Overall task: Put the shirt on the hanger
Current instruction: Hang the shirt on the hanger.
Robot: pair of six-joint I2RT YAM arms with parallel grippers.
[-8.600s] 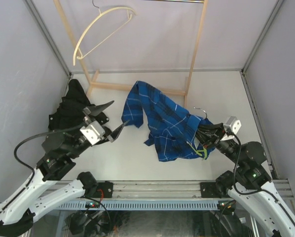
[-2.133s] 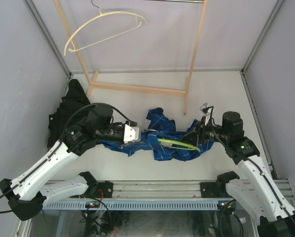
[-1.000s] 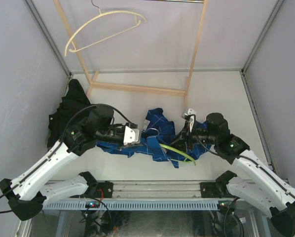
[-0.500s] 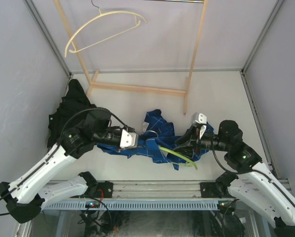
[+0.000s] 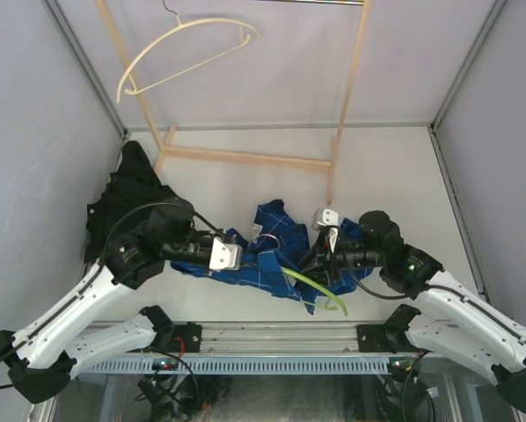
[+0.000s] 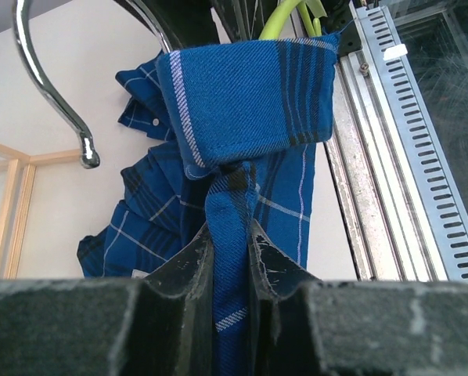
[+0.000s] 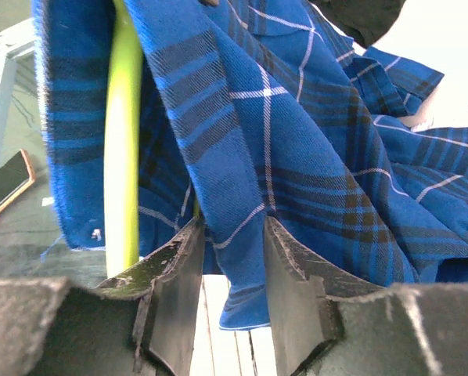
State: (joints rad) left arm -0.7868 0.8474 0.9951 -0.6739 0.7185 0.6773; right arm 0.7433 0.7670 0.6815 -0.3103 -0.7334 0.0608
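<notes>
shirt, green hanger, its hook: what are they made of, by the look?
Blue plaid button-up shirt: woven cloth, probably cotton twill; matte, diagonal weave lines show, it folds softly. Thin lime-green hanger: likely plastic or coated wire; smooth, even colour, slight sheen. Silver hook: metal, polished; bright mirror-like reflections.

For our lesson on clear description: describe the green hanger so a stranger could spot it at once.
On the white table, find the blue plaid shirt bunched near its front edge. The hanger pokes out of its near side. It is thin and lime green, unlike the cream hanger up on the wooden rack.
</notes>
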